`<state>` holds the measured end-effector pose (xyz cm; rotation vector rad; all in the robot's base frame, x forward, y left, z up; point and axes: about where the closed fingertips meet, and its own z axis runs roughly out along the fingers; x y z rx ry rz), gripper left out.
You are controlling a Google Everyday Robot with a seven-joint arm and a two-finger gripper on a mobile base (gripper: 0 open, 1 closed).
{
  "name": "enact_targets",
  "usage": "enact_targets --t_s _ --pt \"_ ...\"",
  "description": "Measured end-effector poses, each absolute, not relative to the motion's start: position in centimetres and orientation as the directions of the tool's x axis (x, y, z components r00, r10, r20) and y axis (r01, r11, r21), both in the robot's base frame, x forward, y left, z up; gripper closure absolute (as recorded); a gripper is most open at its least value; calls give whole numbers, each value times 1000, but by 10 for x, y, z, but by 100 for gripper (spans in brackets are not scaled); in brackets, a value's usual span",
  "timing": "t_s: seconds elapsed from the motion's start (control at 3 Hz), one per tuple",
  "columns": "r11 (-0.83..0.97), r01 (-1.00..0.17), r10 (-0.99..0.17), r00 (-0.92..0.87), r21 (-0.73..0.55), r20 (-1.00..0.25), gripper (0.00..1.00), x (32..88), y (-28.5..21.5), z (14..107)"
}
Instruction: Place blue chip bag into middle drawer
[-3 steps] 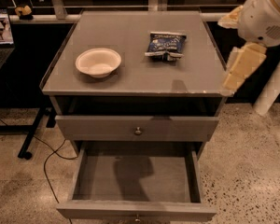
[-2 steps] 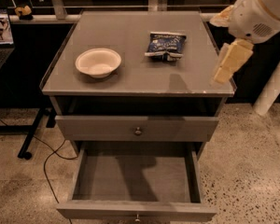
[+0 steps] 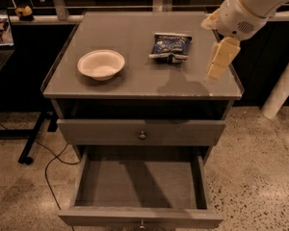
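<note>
The blue chip bag (image 3: 171, 46) lies flat on the grey cabinet top (image 3: 135, 32), right of centre. The middle drawer (image 3: 139, 186) is pulled out wide and its inside holds nothing; its knob shows at the bottom edge. The top drawer (image 3: 142, 133) above it is closed. My gripper (image 3: 216, 66) hangs from the white arm (image 3: 245, 8) above the cabinet top's right edge, to the right of the bag and a little nearer the front, apart from it. It holds nothing that I can see.
A white bowl (image 3: 101, 64) stands on the left part of the cabinet top. A raised lip runs along the top's side edges. A black stand with a cable (image 3: 33, 143) is on the floor to the left. A white post (image 3: 282, 90) stands at the right.
The arm and gripper have moved left and inward, from beside the cabinet's right edge to over it, closer to the bag. The bag, bowl and drawers have not moved.
</note>
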<state>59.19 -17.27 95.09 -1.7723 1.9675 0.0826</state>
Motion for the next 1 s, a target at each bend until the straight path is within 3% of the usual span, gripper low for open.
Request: enact_targets --t_s 0.33,1.0 --pt "154 -950 -920 -38 -271 -389 0 592 -172 951" --pt "327 -901 -876 -176 -285 -450 0 615 -194 925"
